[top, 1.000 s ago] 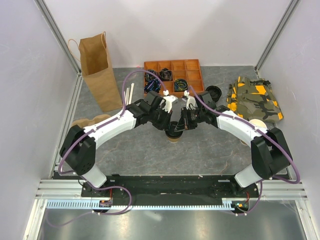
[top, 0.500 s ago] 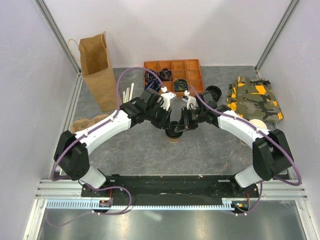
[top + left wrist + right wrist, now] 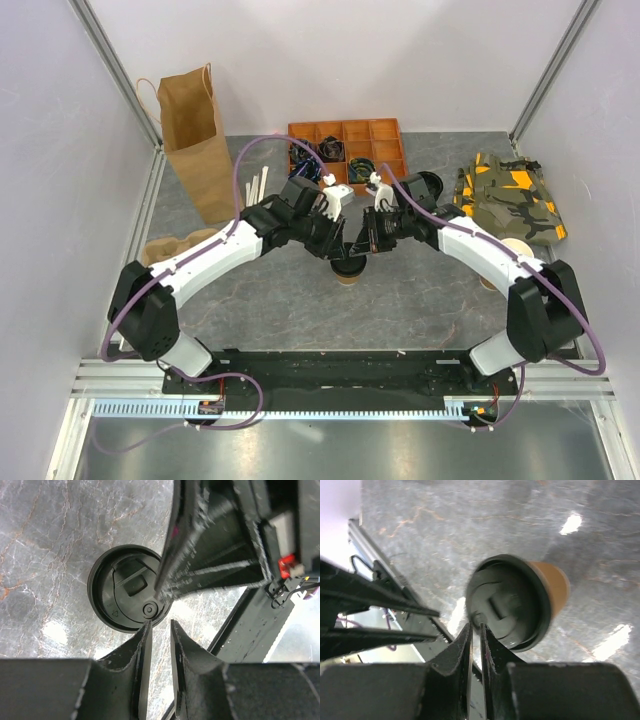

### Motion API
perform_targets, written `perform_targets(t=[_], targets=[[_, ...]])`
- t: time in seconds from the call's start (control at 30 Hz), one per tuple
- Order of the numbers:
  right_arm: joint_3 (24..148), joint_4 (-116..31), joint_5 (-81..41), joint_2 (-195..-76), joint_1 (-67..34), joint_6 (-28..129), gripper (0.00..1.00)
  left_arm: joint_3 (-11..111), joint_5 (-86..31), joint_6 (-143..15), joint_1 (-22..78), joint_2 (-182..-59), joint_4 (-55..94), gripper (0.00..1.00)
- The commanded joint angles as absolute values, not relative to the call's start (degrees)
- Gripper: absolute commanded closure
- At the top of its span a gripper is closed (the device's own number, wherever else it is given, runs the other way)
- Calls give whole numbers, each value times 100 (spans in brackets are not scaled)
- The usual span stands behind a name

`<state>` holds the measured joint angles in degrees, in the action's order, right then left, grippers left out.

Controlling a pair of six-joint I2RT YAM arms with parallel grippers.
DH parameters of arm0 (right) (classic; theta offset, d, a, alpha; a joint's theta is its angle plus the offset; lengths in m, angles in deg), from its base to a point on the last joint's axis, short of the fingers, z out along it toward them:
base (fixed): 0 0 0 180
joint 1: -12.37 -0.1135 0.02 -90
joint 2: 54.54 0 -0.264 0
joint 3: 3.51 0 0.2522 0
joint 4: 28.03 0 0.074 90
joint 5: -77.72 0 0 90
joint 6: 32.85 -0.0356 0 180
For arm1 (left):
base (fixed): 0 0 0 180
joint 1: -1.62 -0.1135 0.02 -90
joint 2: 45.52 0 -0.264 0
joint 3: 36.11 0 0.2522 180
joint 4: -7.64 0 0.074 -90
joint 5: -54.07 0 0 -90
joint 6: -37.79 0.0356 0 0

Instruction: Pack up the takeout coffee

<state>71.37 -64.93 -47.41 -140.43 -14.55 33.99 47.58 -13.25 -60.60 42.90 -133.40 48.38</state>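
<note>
The takeout coffee (image 3: 348, 270) is a tan paper cup with a black lid, upright mid-table. In the left wrist view its lid (image 3: 125, 596) is seen from above. In the right wrist view the tan wall (image 3: 554, 582) shows beside the lid. My left gripper (image 3: 334, 250) hovers at the lid's left edge, its jaws (image 3: 160, 626) a little apart with nothing between them. My right gripper (image 3: 364, 248) comes from the right, its jaws (image 3: 475, 628) closed to a thin slit at the lid's rim. The right fingertips hover over the lid's top.
A brown paper bag (image 3: 193, 140) stands at the back left. An orange compartment tray (image 3: 375, 135) sits behind the arms, with loose black lids (image 3: 428, 184) to its right. A camouflage cloth (image 3: 508, 200) lies far right, a tan cup carrier far left, and white sticks (image 3: 258, 185) lie by the bag.
The left arm shifted its elbow outward and its jaws parted slightly. The right gripper lifted back a little from the cup. The cup stayed put.
</note>
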Motion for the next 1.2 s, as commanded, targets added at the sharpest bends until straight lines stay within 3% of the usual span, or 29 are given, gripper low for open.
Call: perform_targets(t=[0.0,0.43,0.6,0.7,0.73,0.87,0.9,1.07,1.17], targets=[[7257,-6280,-4568,-14374,-1294,3483,83,4533,-1229,-6232,4311,-13525,4548,72],[7221,-6288,-4778,-14481,-1285,3430,81,4461,-1045,-6258,4241,-13535,4460,71],[7686,-6446,-4989,-14270,-1294,3535,74,4891,-825,-6197,4197,-13139,4574,54],[7889,-6552,-5007,-14007,-1303,3693,63,4972,-606,-6249,4039,-12859,4759,44],[7898,-6578,-4955,-13945,-1294,3781,54,4946,-570,-6311,3986,-12771,4768,41],[7898,-6981,-4376,-13637,-1416,4351,31,4639,-534,-6495,3609,-12174,4864,28],[7872,-7078,-4148,-13602,-1487,4449,29,4464,-630,-6539,3573,-12076,4943,17],[7319,-7203,-3320,-13268,-1716,4564,18,3304,-1123,-6873,3520,-11224,4585,13],[6932,-7071,-3224,-13066,-1891,4616,2,2390,-948,-7207,3511,-10723,3917,12]])
